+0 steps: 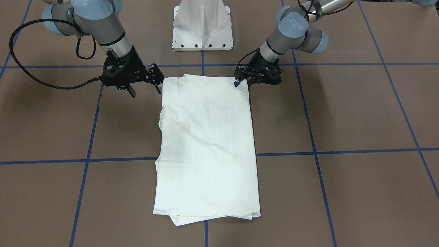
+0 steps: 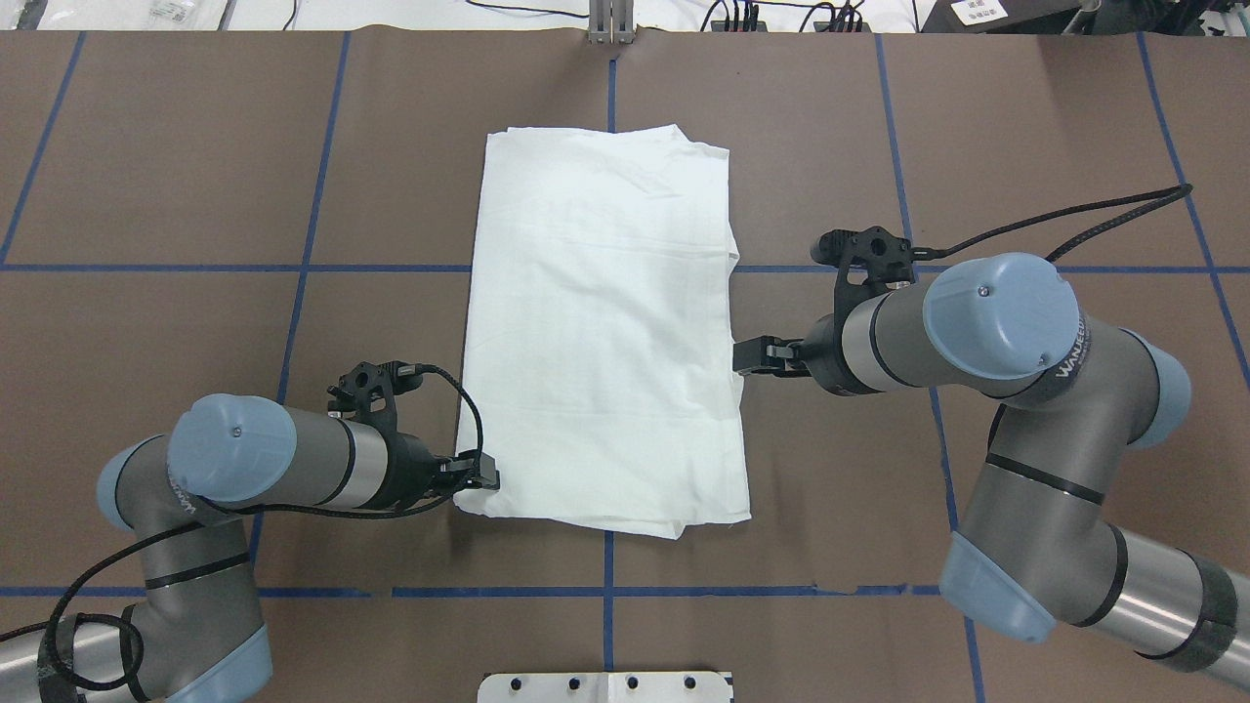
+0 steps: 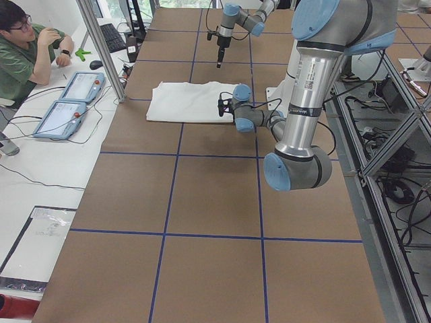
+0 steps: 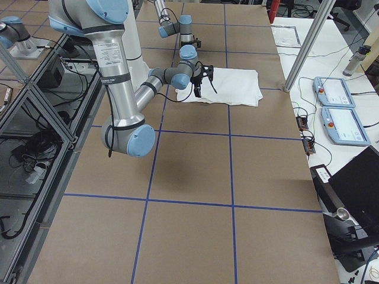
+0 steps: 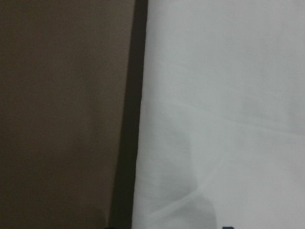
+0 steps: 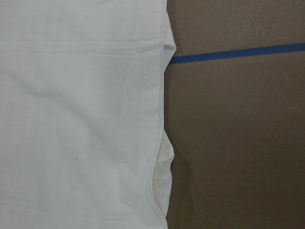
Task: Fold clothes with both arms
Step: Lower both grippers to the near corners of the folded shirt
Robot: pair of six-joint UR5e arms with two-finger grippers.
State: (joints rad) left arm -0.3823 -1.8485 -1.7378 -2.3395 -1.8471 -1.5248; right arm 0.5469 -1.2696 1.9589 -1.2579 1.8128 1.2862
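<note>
the end of the shirt closest to the front camera lies a bit ragged, with an under layer poking out past the top one at one corner. the shirt is spread flat on the brown table as a long narrow rectangle, its other short end toward the robot's white base.

the step in hand looks like taking that robot-side end by both corners, to fold it over along the length. the left gripper is low at its corner, fingertips touching the cloth. whether it has pinched the fabric i cannot tell. the right gripper hangs just beside the opposite corner with its fingers spread apart, holding nothing, and the side views put it above the table.

to do this well, the right one should come down on its corner and catch every layer, not just the top sheet. both should grip equally close to their corners, lift together and travel level, so the fold lands square. the ragged near end is the edge to line up against.
</note>
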